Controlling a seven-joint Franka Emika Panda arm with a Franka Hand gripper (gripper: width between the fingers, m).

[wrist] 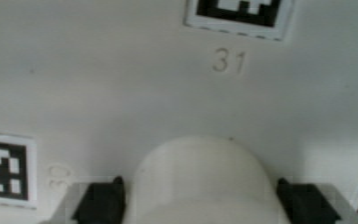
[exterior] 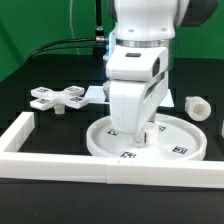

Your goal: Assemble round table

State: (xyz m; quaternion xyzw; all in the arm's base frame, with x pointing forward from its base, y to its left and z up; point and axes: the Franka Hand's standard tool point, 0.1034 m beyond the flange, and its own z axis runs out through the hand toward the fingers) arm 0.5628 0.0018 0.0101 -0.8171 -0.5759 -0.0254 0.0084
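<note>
The large rimmed round disc point(exterior: 178, 134) lies flat on the black table, just behind the front bar. My gripper point(exterior: 143, 130) points straight down over its middle. The jaws are shut on the short white hub, which is part of the disc. In the wrist view the dark fingers point(wrist: 101, 200) press both sides of the hub's rounded body, above the disc surface point(wrist: 105, 80) with its tags and the number 31. The cross-shaped piece point(exterior: 58, 97) lies flat at the exterior view's left, away from the gripper.
The long white square-bar frame point(exterior: 60, 162) runs along the front and up the exterior view's left side. A short white cylinder-like piece point(exterior: 196, 106) lies on the table at the exterior view's right, behind the disc. The marker board point(exterior: 95, 93) lies behind the arm.
</note>
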